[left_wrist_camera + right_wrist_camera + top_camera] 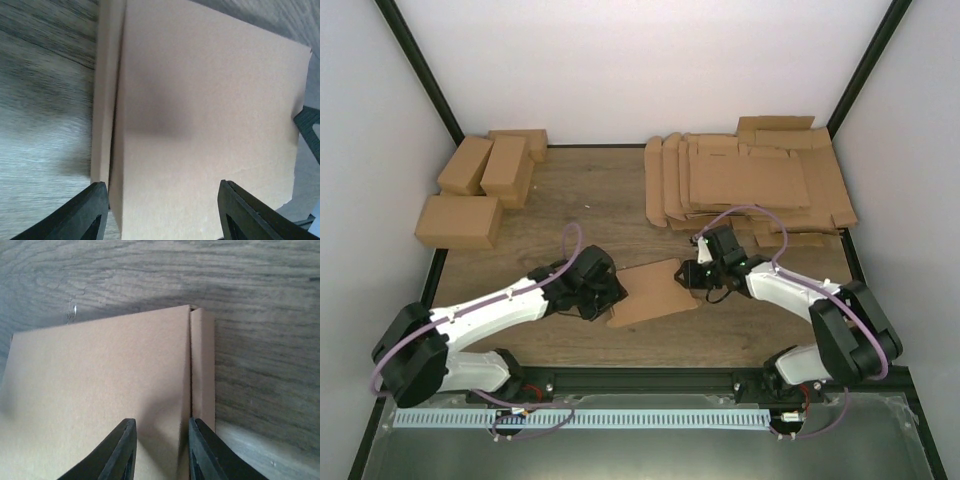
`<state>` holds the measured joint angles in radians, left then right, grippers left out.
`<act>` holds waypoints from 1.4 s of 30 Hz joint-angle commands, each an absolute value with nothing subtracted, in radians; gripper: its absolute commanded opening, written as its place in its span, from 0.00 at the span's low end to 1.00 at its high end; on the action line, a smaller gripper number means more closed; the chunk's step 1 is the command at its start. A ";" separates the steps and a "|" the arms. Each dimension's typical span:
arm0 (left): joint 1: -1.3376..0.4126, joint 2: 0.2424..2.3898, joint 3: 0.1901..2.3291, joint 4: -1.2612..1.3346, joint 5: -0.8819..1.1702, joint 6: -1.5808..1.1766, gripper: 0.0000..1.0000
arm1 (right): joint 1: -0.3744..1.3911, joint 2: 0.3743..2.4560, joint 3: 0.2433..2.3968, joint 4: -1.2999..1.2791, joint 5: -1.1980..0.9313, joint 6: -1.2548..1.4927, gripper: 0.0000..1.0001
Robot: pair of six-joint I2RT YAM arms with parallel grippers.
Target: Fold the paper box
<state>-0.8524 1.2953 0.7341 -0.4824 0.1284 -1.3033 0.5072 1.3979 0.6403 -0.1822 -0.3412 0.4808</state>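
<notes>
The paper box [655,292] stands as a folded-up brown cardboard box on the wooden table, between the two arms. My left gripper [607,298] is at its left end. In the left wrist view the left gripper [162,202] stands wide open over the broad panel of the paper box [200,110], with a narrow flap [104,100] along the panel's left side. My right gripper [698,276] is at the right end. In the right wrist view the right gripper [161,450] is narrowly open just above the paper box [100,390], its right finger by a narrow side flap [202,370].
A spread pile of flat cardboard blanks [750,180] lies at the back right. Several folded brown cartons [485,185] stand at the back left. A black rail [650,380] runs along the near edge between the arm bases.
</notes>
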 commanded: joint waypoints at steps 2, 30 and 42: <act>-0.836 1.225 0.731 -0.582 0.051 -1.227 0.62 | 0.518 1.334 0.659 -0.281 -0.347 0.479 0.30; -0.690 1.347 0.575 -0.303 0.322 -0.920 0.39 | 0.518 1.279 0.489 -0.249 -0.403 0.580 0.16; -0.691 1.291 0.606 -0.374 0.231 -0.854 0.38 | 0.519 1.140 0.496 -0.312 -0.295 0.580 0.42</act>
